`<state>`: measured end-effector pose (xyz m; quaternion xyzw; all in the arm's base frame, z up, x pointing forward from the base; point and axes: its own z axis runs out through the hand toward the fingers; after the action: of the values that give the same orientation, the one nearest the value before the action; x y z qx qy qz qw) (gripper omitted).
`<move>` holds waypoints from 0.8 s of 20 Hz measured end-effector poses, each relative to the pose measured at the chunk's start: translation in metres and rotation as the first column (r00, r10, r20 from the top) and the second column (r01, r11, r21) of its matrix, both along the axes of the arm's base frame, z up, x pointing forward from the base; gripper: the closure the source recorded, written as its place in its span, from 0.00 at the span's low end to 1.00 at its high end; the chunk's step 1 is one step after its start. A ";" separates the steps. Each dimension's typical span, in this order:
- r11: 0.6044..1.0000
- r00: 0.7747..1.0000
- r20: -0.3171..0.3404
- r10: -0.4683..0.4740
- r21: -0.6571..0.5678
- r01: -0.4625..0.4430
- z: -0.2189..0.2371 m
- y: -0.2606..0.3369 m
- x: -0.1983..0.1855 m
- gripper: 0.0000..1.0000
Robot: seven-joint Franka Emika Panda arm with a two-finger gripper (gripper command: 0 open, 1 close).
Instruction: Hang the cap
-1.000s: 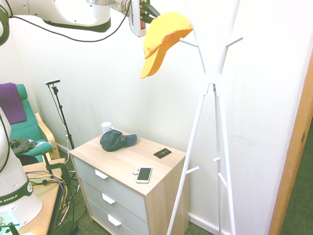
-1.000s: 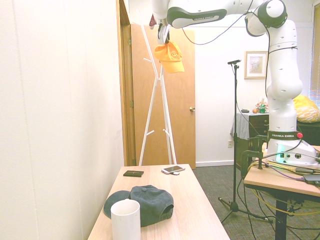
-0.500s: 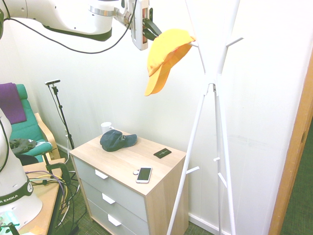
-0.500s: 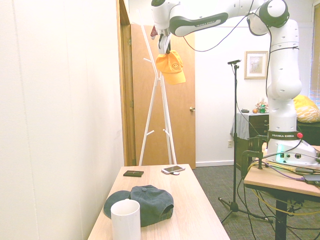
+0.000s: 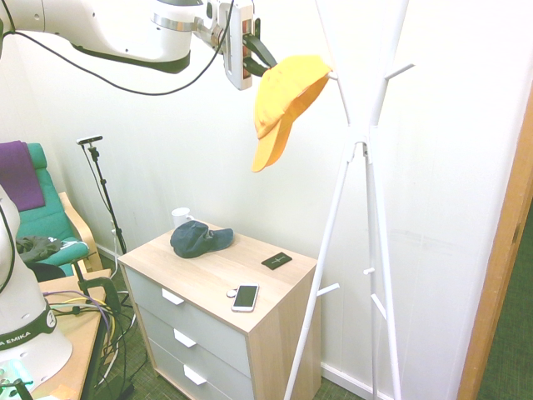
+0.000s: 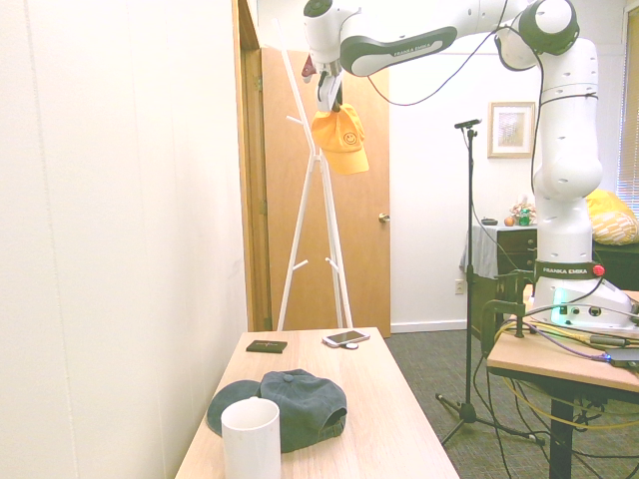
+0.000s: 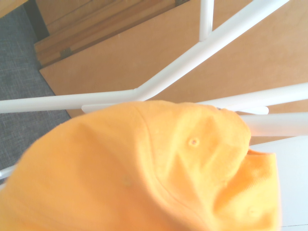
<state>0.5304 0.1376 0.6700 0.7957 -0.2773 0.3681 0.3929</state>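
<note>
Cap sits high at the white coat stand, its crown draped over the tip of one upper peg, brim hanging down and away from the pole. Gripper is at the crown's back edge, on the side away from the stand; from the first exterior view the dark fingers look in contact with the fabric, but whether the jaws clamp it or have begun to part I cannot tell, since the cloth hides the tips. The second exterior view shows the cap directly under the wrist, beside the stand's crossing poles. The wrist view shows the orange crown filling the foreground, with white pegs beyond it. Risks, as judged: the peg appears to catch only the front part of the crown, so if the grip lets go now, the brim's weight could rotate the cap off the peg and drop it toward the wooden dresser, where the navy cap, phone and mug lie. A retreat with fabric snagged on a finger would drag the cap back off. Pushing further in risks nudging the light stand itself. The peg's depth inside the crown is not visible.
</note>
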 end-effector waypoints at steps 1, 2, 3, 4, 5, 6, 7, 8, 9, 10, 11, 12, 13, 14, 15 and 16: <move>1.000 1.000 0.000 0.001 0.000 -0.001 0.000 0.000 0.000 0.00; 1.000 1.000 0.001 0.001 0.000 -0.001 0.000 0.000 0.000 0.00; 1.000 1.000 0.001 0.002 0.000 -0.002 0.000 0.000 0.000 0.00; 1.000 1.000 0.001 0.002 0.001 -0.002 0.000 0.000 0.000 0.00; 1.000 1.000 0.001 0.003 0.001 -0.003 0.000 0.000 0.000 0.00; 1.000 1.000 0.002 0.004 0.001 -0.004 0.000 0.000 0.000 0.00; 1.000 1.000 0.003 0.005 0.001 -0.005 0.000 0.001 0.000 0.00; 1.000 1.000 0.004 0.006 0.001 -0.006 0.001 0.001 0.000 0.00; 1.000 1.000 0.006 0.007 0.002 -0.007 0.002 0.001 0.000 0.00; 1.000 1.000 0.007 0.010 0.007 -0.010 0.002 0.001 0.001 0.00; 1.000 1.000 0.007 0.014 0.025 -0.014 0.003 0.002 0.001 0.00; 0.998 1.000 0.006 0.018 0.062 -0.018 0.005 0.003 0.001 0.00; 0.993 1.000 0.009 0.021 0.113 -0.022 0.009 0.004 0.002 0.00; 0.986 1.000 0.012 0.022 0.168 -0.024 0.015 0.003 0.004 0.00; 0.975 1.000 0.015 0.025 0.221 -0.028 0.024 0.002 0.006 0.00; 0.961 0.999 0.020 0.029 0.275 -0.034 0.034 0.000 0.008 0.00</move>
<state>0.5381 0.1381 0.7036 0.8441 -0.3163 0.3382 0.2702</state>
